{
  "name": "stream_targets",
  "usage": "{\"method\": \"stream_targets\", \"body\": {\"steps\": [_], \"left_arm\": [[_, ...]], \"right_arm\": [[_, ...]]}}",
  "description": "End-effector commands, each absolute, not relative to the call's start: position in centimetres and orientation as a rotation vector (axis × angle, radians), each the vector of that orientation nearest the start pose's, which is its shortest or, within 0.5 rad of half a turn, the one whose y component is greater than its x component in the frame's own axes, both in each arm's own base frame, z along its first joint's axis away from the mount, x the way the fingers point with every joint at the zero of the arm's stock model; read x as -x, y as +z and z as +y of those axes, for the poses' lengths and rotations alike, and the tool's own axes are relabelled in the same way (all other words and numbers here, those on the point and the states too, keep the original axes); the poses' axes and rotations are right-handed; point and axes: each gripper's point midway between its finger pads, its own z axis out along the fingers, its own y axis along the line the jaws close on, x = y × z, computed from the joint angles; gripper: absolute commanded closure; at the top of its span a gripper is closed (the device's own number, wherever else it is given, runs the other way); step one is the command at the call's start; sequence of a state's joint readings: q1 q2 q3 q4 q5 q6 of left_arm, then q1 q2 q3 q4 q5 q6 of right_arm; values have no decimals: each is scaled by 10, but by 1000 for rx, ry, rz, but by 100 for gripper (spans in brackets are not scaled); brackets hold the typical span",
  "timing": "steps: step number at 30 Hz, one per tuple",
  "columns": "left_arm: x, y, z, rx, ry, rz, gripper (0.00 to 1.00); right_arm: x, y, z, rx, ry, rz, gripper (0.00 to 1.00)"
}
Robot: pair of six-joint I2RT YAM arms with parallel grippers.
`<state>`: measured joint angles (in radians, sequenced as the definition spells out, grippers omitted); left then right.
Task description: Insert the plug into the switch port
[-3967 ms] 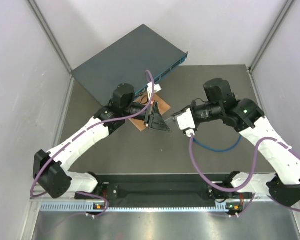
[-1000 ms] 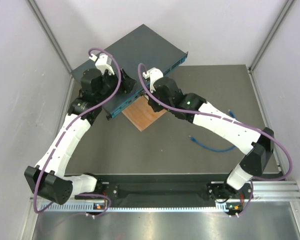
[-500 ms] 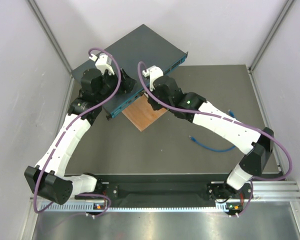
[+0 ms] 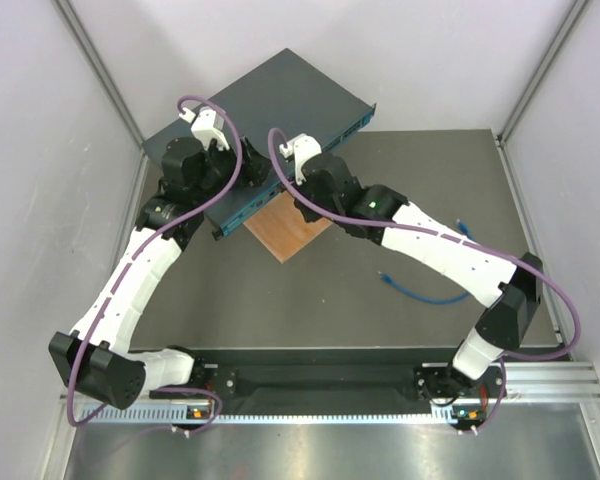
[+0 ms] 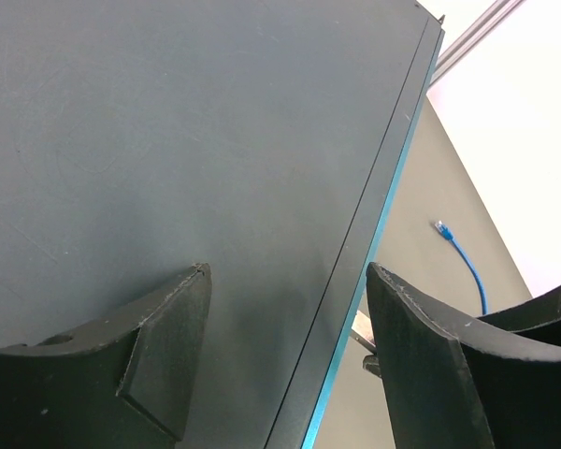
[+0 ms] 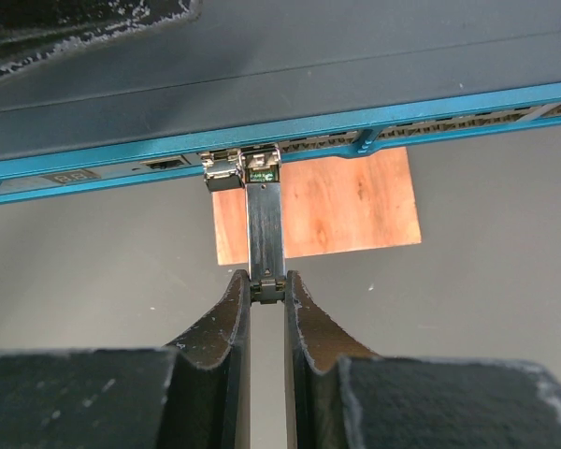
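**Plug loose on the counter, right gripper at the switch**

The right gripper (image 6: 266,281) is pinched narrow on a slim grey metal piece (image 6: 265,229), whose far end meets the switch (image 4: 270,100) at its front face. The left gripper (image 5: 288,281) stands wide across the switch's front edge. The plug (image 4: 383,274) lies on the counter (image 4: 280,300) to the right, well apart from both grippers

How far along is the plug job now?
Done: nothing yet; the plug lies loose on the table. In hand: right fingers pinch a grey metal piece at the switch front; left fingers straddle its edge. Left: picking up and inserting the plug.
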<state>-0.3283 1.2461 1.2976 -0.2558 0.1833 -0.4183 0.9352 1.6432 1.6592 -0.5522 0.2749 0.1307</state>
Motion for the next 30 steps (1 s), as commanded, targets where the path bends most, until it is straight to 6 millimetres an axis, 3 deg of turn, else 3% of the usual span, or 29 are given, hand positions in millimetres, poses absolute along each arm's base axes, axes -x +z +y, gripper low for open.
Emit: {"method": "stream_targets", "body": {"steps": [1, 12, 22, 30], "left_arm": [[-371, 357, -180, -63, -719, 1784, 28], [-370, 357, -180, -60, -723, 1785, 27], [-369, 356, -180, -59, -723, 1790, 27], [-370, 354, -181, -61, -727, 1794, 27]], "right_arm": [[-310, 322, 375, 663, 416, 1867, 100], [-308, 331, 368, 681, 370, 1804, 100], [-306, 309, 380, 800, 377, 1798, 100], [-313, 307, 380, 790, 370, 1820, 100]]}}
